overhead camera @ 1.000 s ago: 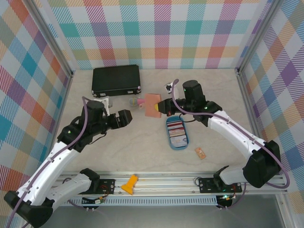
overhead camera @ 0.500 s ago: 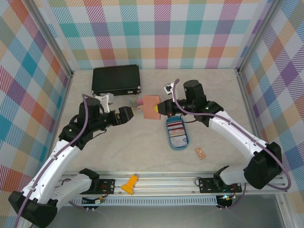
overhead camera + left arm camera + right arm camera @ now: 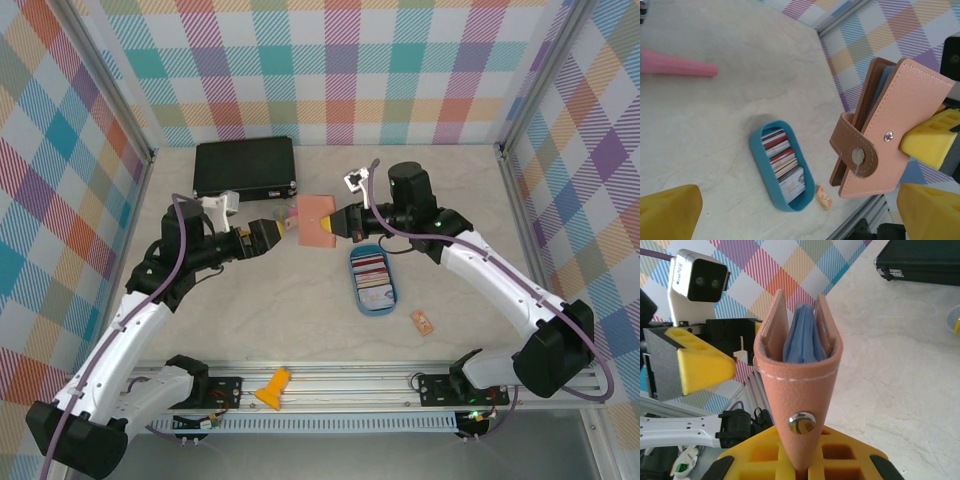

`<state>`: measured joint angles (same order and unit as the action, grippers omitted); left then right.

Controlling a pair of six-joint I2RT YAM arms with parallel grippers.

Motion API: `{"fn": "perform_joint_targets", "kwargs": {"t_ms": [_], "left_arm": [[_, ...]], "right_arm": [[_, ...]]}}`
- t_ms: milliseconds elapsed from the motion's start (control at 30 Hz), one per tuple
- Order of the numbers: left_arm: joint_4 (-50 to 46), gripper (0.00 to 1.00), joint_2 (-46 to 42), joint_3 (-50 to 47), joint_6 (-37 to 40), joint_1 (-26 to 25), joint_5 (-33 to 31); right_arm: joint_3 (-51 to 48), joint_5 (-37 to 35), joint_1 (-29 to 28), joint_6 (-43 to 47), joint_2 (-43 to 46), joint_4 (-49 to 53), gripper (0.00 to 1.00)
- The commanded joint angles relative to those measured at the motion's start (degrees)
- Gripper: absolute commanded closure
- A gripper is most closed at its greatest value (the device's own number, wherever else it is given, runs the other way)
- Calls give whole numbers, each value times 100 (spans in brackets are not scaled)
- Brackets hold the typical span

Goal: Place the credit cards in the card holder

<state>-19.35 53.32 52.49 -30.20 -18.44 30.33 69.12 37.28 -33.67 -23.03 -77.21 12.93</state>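
While clamped in right tool [image 3: 338, 224] above counter [image 3: 290, 300] centre, card holder [image 3: 318, 220] folded shut; left tool [image 3: 272, 232] spread wide at its 9 o'clock. Credit cards [image 3: 372, 280] all in blue tray [image 3: 760, 162], 5 o'clock. None loaded.

I see a pale, marble-patterned table [image 3: 300, 310] enclosed by 3 walls [image 3: 330, 70] of multicoloured plaid fabric, with aluminium rails [image 3: 340, 382] along its near edge, evenly lit.
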Motion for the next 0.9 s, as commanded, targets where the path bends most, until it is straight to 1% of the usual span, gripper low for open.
{"fn": "perform_joint_targets", "kwargs": {"t_ms": [0, 33, 100, 167, 233, 300, 367, 400, 433, 467, 500, 533, 600, 767, 833, 867], "left_arm": [[829, 0, 58, -247, -295, 77, 576], [1014, 0, 62, -313, -401, 79, 630], [1074, 1, 98, -306, -471, 86, 636], [1212, 4, 159, -308, -494, 86, 821], [1319, 10, 224, -333, -466, 86, 978], [1402, 11, 310, -384, -433, 86, 1107], [1476, 12, 374, -445, -458, 86, 1095], [1476, 14, 418, -448, -439, 86, 1081], [1453, 17, 465, -427, -420, 86, 1089], [1421, 23, 519, -402, -392, 86, 1105], [1424, 32, 572, -372, -382, 86, 1138], [1430, 39, 606, -349, -390, 86, 1173], [1489, 49, 658, -322, -395, 86, 1251], [1618, 62, 730, -355, -406, 86, 1511], [1641, 68, 772, -362, -391, 86, 1593], [1632, 74, 791, -354, -372, 86, 1623]], "right_arm": [[146, 266, 37, -123, -17, -176, 100], [154, 308, 36, -135, -52, -183, 100], [146, 403, 36, -200, -112, -247, 100], [137, 505, 33, -267, -163, -322, 100], [123, 543, 32, -298, -189, -382, 100], [132, 575, 23, -279, -224, -397, 100], [137, 685, 30, -260, -259, -405, 100], [116, 732, 27, -251, -260, -421, 100], [83, 754, 26, -244, -259, -449, 100], [52, 748, 27, -244, -246, -472, 100], [27, 744, 27, -253, -242, -484, 100], [29, 752, 27, -255, -234, -483, 100], [52, 829, 22, -269, -242, -475, 100], [49, 863, 27, -307, -223, -505, 100], [52, 940, 27, -364, -242, -562, 100], [45, 973, 27, -393, -250, -590, 100]]}}
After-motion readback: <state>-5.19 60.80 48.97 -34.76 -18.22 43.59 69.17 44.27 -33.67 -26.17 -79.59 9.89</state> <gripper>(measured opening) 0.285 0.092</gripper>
